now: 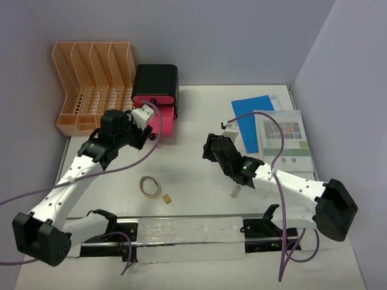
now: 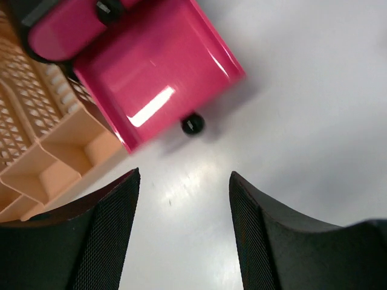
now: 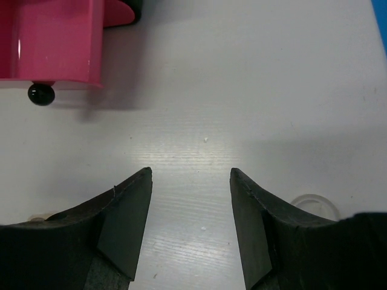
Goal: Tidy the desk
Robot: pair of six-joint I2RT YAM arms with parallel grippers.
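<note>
Inspection, from my remote station. The tabletop spans the whole work area, beneath both arms.

- The left claw stands apart and holds nothing. It hangs just in front of the pulled-out pink drawer and its black knob.
- The right claw is also apart and empty, over bare surface at mid-table.
- Loose items: a rubber band and a small tan block, near each other.

My judgement is that the step in hand is stowing these in the drawer. To do it well I would:

- lift the left arm clear of the knob first, so the drawer is not nudged;
- come down vertically on one side of the band;
- pinch it flat against the surface;
- release low inside the drawer.
</note>
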